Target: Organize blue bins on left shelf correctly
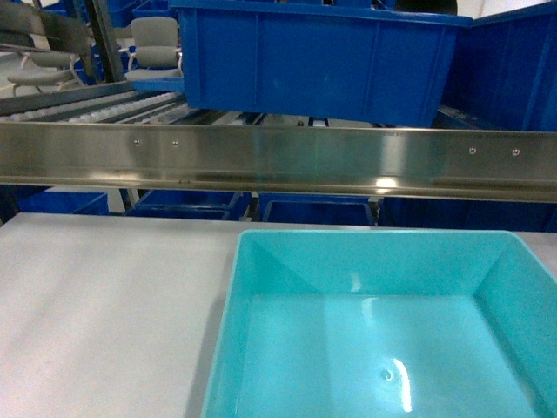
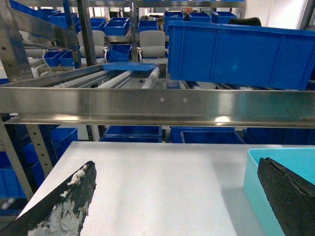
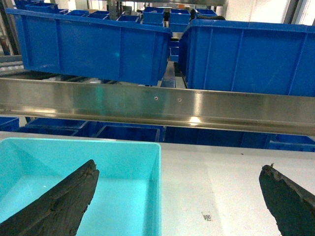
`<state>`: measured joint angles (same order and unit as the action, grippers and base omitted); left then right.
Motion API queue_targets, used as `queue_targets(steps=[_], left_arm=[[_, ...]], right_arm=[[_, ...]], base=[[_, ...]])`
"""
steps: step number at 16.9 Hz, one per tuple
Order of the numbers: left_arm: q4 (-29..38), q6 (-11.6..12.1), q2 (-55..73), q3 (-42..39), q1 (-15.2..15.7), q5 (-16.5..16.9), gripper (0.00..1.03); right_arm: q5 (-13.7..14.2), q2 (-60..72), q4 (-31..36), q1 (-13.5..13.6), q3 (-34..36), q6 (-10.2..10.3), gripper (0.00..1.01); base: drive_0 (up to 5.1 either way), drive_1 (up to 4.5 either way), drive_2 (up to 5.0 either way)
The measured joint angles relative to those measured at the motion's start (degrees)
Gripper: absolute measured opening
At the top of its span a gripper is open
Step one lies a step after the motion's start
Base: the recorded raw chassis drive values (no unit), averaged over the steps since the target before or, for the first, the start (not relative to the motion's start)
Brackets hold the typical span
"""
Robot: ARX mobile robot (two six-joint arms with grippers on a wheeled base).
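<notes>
Pre-grasp stage. The turquoise bin point(image 1: 383, 331) rests empty on the white desk point(image 1: 104, 305), just in front of the left shelf's steel front rail point(image 1: 278, 161). On the roller tier behind the rail sit 2 dark blue bins: one point(image 3: 93, 42) to the left, a second point(image 3: 251, 54) beside it, nearly touching. The left gripper point(image 2: 172, 206) hangs with fingers point(image 2: 64, 206) spread wide, its right finger over the turquoise bin's left wall; the right gripper point(image 3: 177, 201) is likewise released, its left finger point(image 3: 59, 201) over the bin's interior, holding nothing. Judged next move: each gripper closes on a side wall, then the pair lifts the bin clear of the rail onto the white rollers point(image 2: 93, 78), where open track lies left of the dark bins.
</notes>
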<state>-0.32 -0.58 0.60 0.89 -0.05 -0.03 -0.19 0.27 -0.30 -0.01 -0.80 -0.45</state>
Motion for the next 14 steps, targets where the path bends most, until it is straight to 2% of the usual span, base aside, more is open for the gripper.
queue_targets(steps=[7, 8, 9, 10, 12, 14], left_arm=[[0.0, 0.0, 0.0, 0.0, 0.0, 0.0, 0.98], [3.17, 0.09, 1.25, -0.07, -0.81, -0.63, 0.98], [11.06, 0.15, 7.08, -0.11, -3.63, -2.8, 0.98], [32.85, 0.98, 28.5, -0.04, -6.36, -1.92, 0.98], [45.66, 1.03, 45.2, 1.01, -6.29, -0.04, 0.98], [51.56, 1.05, 58.23, 6.08, -8.22, 1.01, 0.98]], right_arm=[[0.0, -0.02, -0.09, -0.02, 0.0, -0.04, 0.98], [-0.9, -0.33, -0.79, -1.46, 0.07, -0.72, 0.98], [-0.72, 0.2, 1.38, -1.46, 0.09, -1.22, 0.98], [1.14, 10.12, 11.82, -0.35, 0.09, -2.23, 0.98], [3.93, 22.34, 21.31, 2.93, -0.09, -3.06, 0.98], [6.88, 37.46, 27.28, 6.56, -2.62, -3.93, 0.98]], base=[[0.0, 0.0, 0.0], [0.0, 0.0, 0.0], [0.0, 0.0, 0.0], [0.0, 0.0, 0.0], [0.0, 0.0, 0.0], [0.0, 0.0, 0.0]])
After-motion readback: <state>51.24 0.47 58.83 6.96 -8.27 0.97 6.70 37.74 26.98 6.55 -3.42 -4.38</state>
